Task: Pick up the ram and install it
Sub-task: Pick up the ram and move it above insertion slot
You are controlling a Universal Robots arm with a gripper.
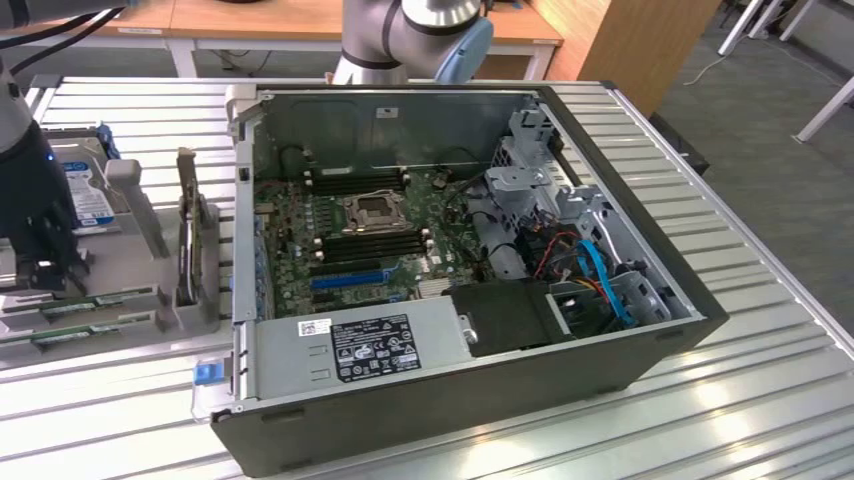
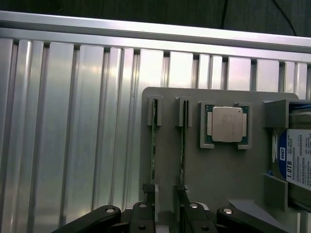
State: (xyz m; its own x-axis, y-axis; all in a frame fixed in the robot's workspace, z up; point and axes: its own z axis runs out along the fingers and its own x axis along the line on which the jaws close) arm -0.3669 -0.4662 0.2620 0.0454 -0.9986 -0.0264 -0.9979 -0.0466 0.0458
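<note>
Ribbed aluminium tabletop (image 1: 761,400) carries the whole job, and on it the ram (image 2: 153,141) stands on edge in a slot of the gray holder tray (image 2: 218,189), with a twin stick (image 2: 183,141) in the slot just beside it. Your gripper (image 2: 165,195) hangs over the near ends of these two sticks with its jaws spread wide and nothing between them but bare tray. The fingers sit near both sticks, and you cannot tell which stick they are lined up on, nor whether they touch either. Farther along the same tray a processor chip (image 2: 226,124) lies flat in its own recess, and a hard drive (image 2: 297,162) sits at the tray's far side. Well apart, toward the exterior view's right, the open computer case (image 1: 441,430) lies on its side with the motherboard (image 1: 407,215) exposed. Its memory slots (image 1: 374,245) beside the processor socket look unfilled. By that reading you are at the very start: the pick is not yet made, and both the lift and the seating in a slot remain.
</note>
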